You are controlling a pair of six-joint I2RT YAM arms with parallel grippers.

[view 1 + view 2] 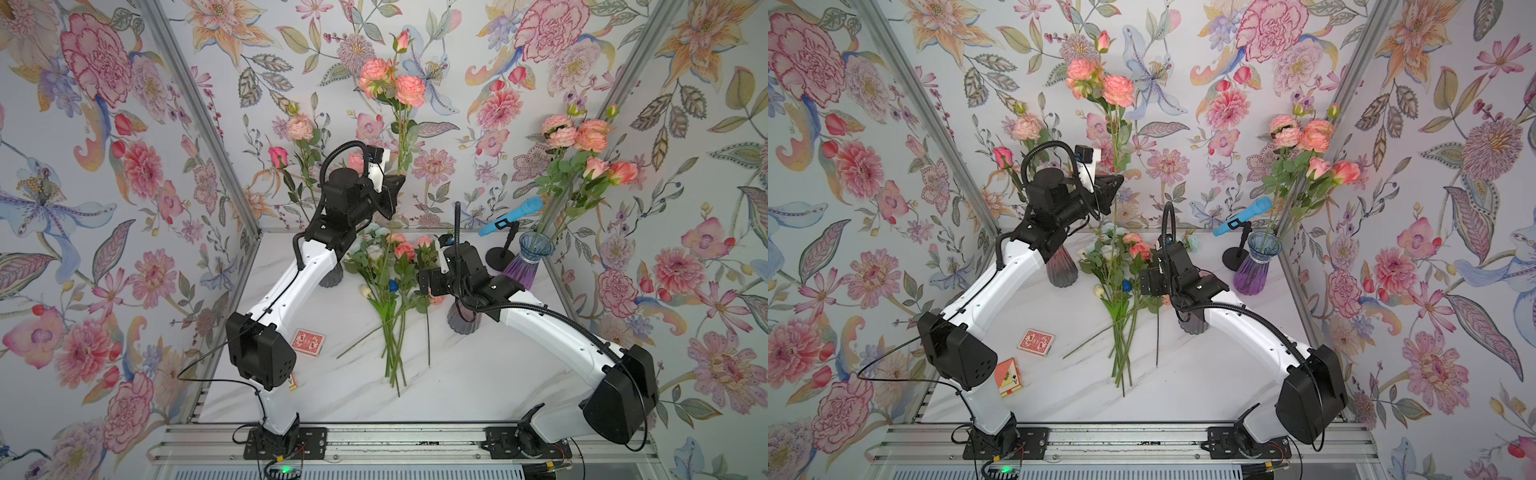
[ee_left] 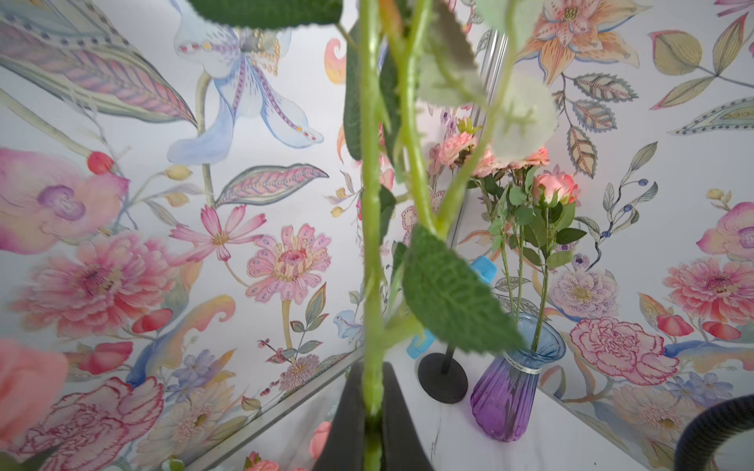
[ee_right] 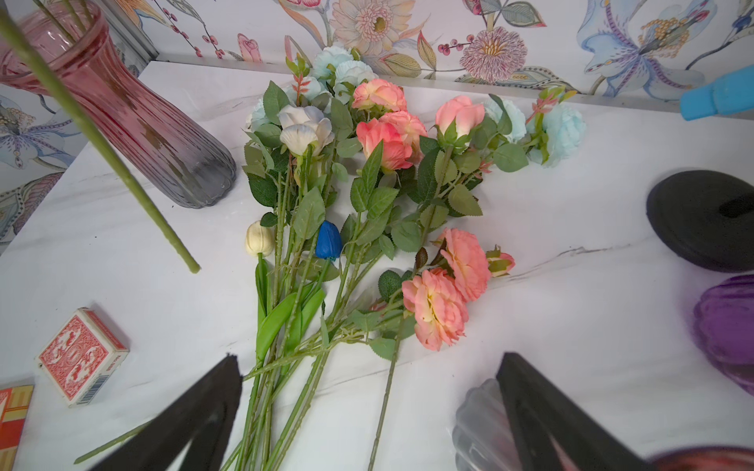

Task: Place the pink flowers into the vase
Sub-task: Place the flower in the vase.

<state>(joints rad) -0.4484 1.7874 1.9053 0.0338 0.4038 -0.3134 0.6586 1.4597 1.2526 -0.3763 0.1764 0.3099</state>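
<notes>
Left wrist view: left claw pinches thin green stem of salmon-pink artificial flower spray, upright above white marble table. Right claw spread over lying pink flowers. Judged light, top-heavy, bendy; grip bare lower stem.

The left gripper is clamped on the stem of a raised pink flower spray. The blue-purple vase, right rear, holds pink flowers. Mixed stems lie on the table.
</notes>
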